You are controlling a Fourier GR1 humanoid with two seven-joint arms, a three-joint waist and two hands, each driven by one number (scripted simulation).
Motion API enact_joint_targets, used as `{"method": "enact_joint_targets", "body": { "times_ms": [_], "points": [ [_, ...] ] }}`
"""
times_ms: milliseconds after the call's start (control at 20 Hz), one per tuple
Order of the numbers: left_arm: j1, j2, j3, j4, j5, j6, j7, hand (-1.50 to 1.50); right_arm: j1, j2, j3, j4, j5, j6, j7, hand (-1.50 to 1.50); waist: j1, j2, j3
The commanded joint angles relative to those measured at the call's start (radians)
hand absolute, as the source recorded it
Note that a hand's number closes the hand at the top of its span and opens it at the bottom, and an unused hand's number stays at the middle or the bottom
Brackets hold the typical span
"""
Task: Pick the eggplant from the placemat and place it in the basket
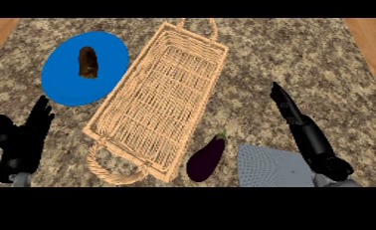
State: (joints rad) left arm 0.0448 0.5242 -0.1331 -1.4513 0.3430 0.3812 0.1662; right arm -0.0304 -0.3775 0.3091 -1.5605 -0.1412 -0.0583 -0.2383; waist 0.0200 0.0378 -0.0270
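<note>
At the counter's near left edge, the left hand (28, 134) is seen resting, fingers straight and upright. The basket (117, 139) lies mid-counter. The eggplant (206, 160) is found just left of the placemat (273, 167), long axis tilted, stem pointing up-right. The right hand (288, 105), fingers extended together, is judged nearer.

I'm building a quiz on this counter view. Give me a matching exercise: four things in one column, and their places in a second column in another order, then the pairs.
Things:
1. eggplant
2. basket
3. blue plate
4. placemat

Places:
A. far left of the counter, holding a small brown item
B. near edge, under the right hand's forearm
C. middle, running diagonally, with handles at both ends
D. on the counter between basket and placemat

Pairs: 1-D, 2-C, 3-A, 4-B
</note>
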Motion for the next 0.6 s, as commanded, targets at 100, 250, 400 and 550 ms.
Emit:
{"method": "enact_joint_targets", "body": {
  "times_ms": [100, 250, 400, 550],
  "points": [
    [-0.108, 0.051, -0.021, -0.061, -0.071, -0.050, -0.080, 0.00, -0.028, 0.234, -0.036, -0.053, -0.127, -0.106, -0.051, 1.50, -0.041, -0.038, 0.030],
    [-0.174, 0.108, -0.042, -0.132, -0.142, -0.095, -0.188, 0.00, -0.049, 0.368, -0.069, -0.127, -0.283, -0.197, -0.129, 1.50, -0.063, -0.049, 0.038],
    [-0.181, 0.075, -0.075, -0.140, -0.121, -0.117, -0.166, 0.00, -0.079, 0.373, -0.017, -0.225, -0.563, -0.265, -0.215, 1.50, -0.045, -0.046, 0.047],
    [-0.212, 0.078, -0.097, -0.130, -0.139, -0.151, -0.195, 0.00, -0.097, 0.375, 0.098, -0.233, -0.561, -0.566, -0.320, -1.50, -0.024, -0.038, 0.029]
  ]
}}
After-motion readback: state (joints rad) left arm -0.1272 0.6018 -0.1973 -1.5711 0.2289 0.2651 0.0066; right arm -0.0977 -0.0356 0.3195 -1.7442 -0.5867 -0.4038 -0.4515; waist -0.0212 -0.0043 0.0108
